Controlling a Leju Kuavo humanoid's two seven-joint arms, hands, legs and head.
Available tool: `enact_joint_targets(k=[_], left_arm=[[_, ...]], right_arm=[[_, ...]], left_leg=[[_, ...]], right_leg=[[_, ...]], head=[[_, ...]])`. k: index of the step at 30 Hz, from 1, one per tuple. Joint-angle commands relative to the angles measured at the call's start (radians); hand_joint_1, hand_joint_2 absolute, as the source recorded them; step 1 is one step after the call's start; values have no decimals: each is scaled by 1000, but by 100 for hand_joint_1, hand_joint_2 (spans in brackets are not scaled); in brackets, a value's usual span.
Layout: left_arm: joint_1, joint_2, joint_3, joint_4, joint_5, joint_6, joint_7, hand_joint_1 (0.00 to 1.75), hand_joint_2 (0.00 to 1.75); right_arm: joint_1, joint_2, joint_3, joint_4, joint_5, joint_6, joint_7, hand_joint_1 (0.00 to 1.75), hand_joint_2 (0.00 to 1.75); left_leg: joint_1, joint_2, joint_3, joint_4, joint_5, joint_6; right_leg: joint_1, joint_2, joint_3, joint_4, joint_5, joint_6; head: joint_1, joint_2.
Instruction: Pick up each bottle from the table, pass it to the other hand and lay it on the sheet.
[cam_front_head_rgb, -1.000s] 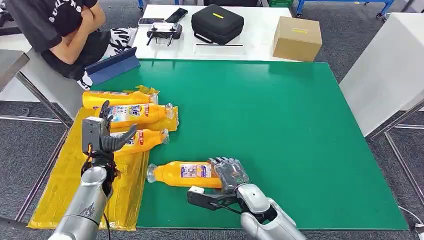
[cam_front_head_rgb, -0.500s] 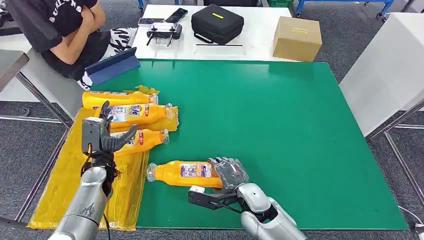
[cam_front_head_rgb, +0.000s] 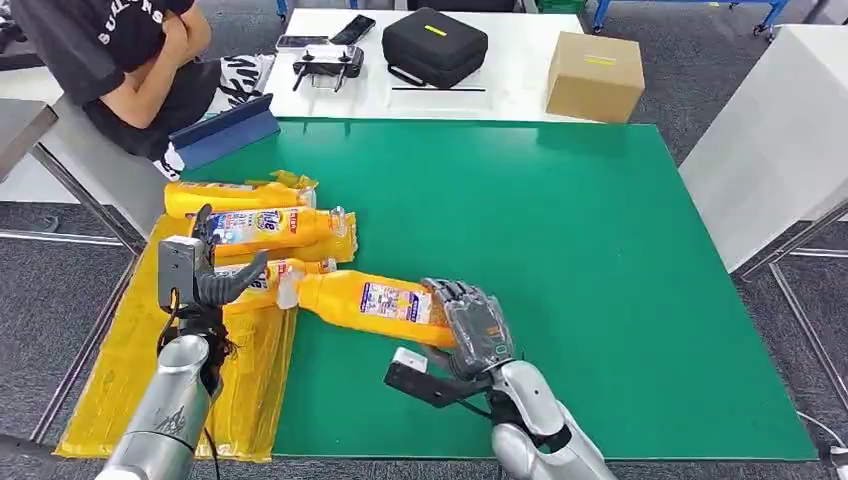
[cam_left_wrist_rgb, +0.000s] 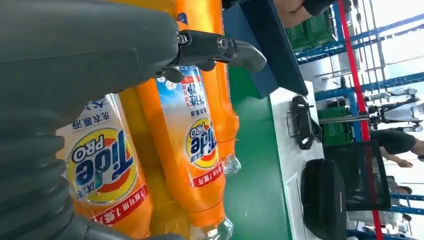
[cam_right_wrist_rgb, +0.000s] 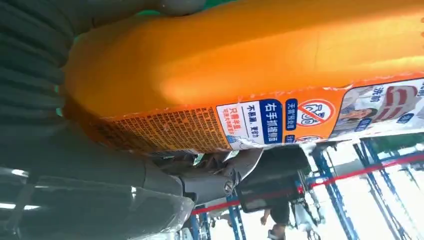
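My right hand (cam_front_head_rgb: 470, 330) grips the base end of an orange detergent bottle (cam_front_head_rgb: 365, 303) and holds it tilted above the green table (cam_front_head_rgb: 560, 240), its clear cap pointing toward the yellow sheet (cam_front_head_rgb: 130, 370). The right wrist view is close on that bottle (cam_right_wrist_rgb: 260, 65) lying across my right hand (cam_right_wrist_rgb: 75, 150). My left hand (cam_front_head_rgb: 205, 272) hovers open over the sheet, close to the bottle's cap. Three more orange bottles (cam_front_head_rgb: 270, 228) lie side by side at the sheet's far end, also seen past my left hand (cam_left_wrist_rgb: 75, 65) as bottles (cam_left_wrist_rgb: 197, 150).
A seated person (cam_front_head_rgb: 120, 60) is at the far left by a blue tablet (cam_front_head_rgb: 228, 131). A white table behind holds a black case (cam_front_head_rgb: 434, 45), a controller (cam_front_head_rgb: 328, 64) and a cardboard box (cam_front_head_rgb: 595, 77). Another white table (cam_front_head_rgb: 780, 140) stands at the right.
My right hand has lifted the bottle off the green table. The left hand has barely moved.
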Motion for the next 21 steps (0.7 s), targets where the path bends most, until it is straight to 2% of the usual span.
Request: enact_joint_targets(k=[1,6,9,11,12,14,17,21], left_arm=[[-44,18,6,30,-12,14,9,0,175],[-43,16,-8,22,6,2,2,0,175],[-47,13,-31,5,63,-70,22,0,175],[-59,23,-62,13,87,-102,41,0,175],[-62,24,-65,16,89,-101,44,0,175],[-61,37,-97,11,105,-116,49,0,175],[-58,48,-136,-16,126,-141,55,0,175],[-73,47,-181,-61,140,-152,89,0,175]], right_arm=[[40,-12,-75,-121,-72,-183,-79,175,175],[0,-3,-85,-3,-66,-293,-86,175,175],[-43,29,-99,108,-124,-377,-146,175,175],[-76,52,-107,181,-257,-383,-229,175,175],[-83,56,-108,202,-265,-390,-242,175,175],[-80,101,-146,218,-375,-390,-384,175,175],[-113,133,-155,276,-472,-378,-481,175,175],[-184,160,-158,370,-575,-353,-553,175,175]], left_leg=[[1,0,2,1,-1,-4],[1,1,3,0,-1,-4],[1,1,4,0,-1,-5],[2,2,4,1,-2,-5],[2,2,3,1,-1,-5],[1,1,1,0,0,-3],[1,3,2,0,-1,-4],[2,4,4,1,-2,-5]], right_leg=[[1,-1,2,1,-1,-2],[1,0,3,0,-1,-2],[1,0,4,0,-1,-3],[2,2,4,0,-1,-3],[2,2,3,0,0,-3],[1,1,1,0,0,-2],[1,2,2,0,0,-2],[1,3,3,1,-1,-3]], head=[[0,0],[0,0],[0,0],[0,0],[0,0],[0,0],[0,0],[0,0]])
